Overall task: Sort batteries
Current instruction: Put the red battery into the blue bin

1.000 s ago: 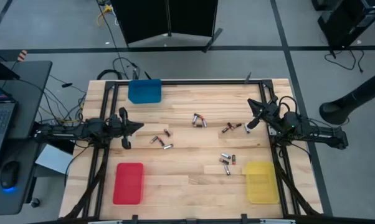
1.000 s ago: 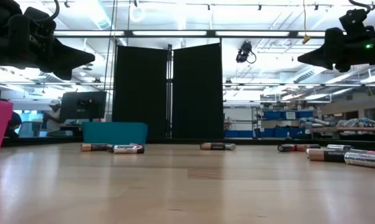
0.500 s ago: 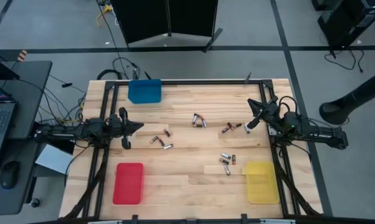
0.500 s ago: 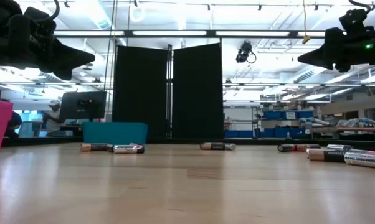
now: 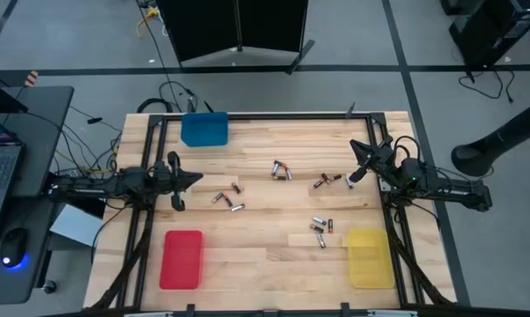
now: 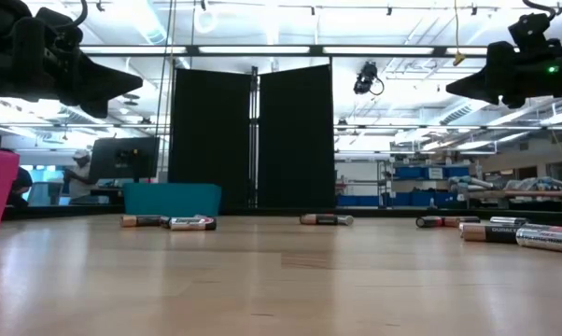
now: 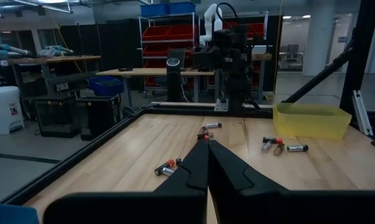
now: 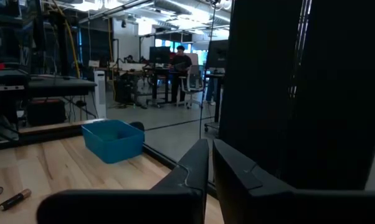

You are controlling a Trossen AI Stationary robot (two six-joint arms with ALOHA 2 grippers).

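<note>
Nothing moved since earlier frames: both arms hold same pose. Left gripper [image 5: 197, 179] at left-middle of frame, above table [image 5: 274, 264], fingers clenched, holding nothing. Right gripper [image 5: 353, 145] at right-middle, fingers pressed nearly together, also nothing held. Batteries [image 5: 282, 170] scattered across frame centre, untouched. Blue tray [image 5: 203, 129] upper left, red tray [image 5: 181, 259] lower left, yellow tray [image 5: 370, 258] lower right.

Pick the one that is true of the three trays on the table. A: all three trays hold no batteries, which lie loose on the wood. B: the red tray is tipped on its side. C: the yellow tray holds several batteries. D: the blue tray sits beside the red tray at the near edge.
A: in the high view the blue tray, red tray and yellow tray show nothing inside, while the batteries lie scattered on the bare table.
</note>
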